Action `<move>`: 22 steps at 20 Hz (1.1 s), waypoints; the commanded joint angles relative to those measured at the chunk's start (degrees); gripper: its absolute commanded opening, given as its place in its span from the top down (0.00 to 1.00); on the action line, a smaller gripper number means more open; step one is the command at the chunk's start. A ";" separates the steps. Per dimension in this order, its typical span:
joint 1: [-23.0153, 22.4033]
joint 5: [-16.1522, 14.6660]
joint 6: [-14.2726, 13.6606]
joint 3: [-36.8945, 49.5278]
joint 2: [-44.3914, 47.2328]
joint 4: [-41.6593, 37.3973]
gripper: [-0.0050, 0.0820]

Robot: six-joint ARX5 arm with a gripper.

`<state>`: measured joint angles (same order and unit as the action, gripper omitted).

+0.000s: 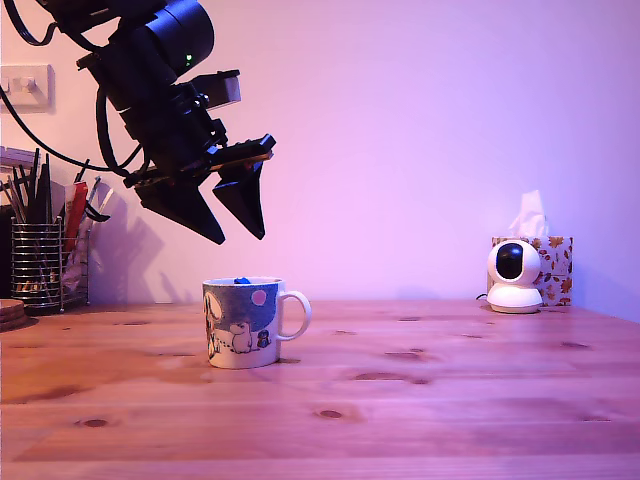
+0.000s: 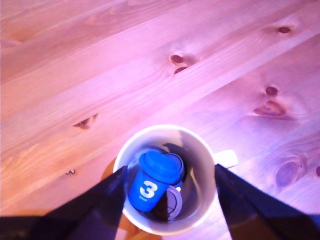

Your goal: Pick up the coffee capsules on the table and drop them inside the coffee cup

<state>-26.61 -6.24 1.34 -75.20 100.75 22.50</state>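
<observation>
Wrist view: blue plastic capsule [image 2: 151, 181] w/ white "3" in white ceramic mug [image 2: 200, 150], darker pod [image 2: 171, 202] beside. My claw [image 2: 167, 200] about half open, empty. Lift straight, avoid rim.

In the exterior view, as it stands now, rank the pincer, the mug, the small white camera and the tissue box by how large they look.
Largest to smallest:
1. pincer, with its black mount, though it may be nearer the lens
2. mug
3. white camera and tissue box: not ranked, since they look alike and the camera hides part of the box
</observation>
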 commanded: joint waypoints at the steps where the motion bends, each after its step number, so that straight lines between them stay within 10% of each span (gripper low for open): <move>1: -0.13 -0.17 0.09 -0.50 1.25 -0.22 0.36; 5: -0.13 -0.35 -0.24 -1.20 1.11 1.44 0.45; 10: -0.13 -0.31 -0.37 -3.37 -0.26 9.31 0.97; 22: -0.20 -0.35 -0.22 -0.70 -18.80 18.60 0.97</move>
<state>-26.63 -6.48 1.26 -78.24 82.89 41.12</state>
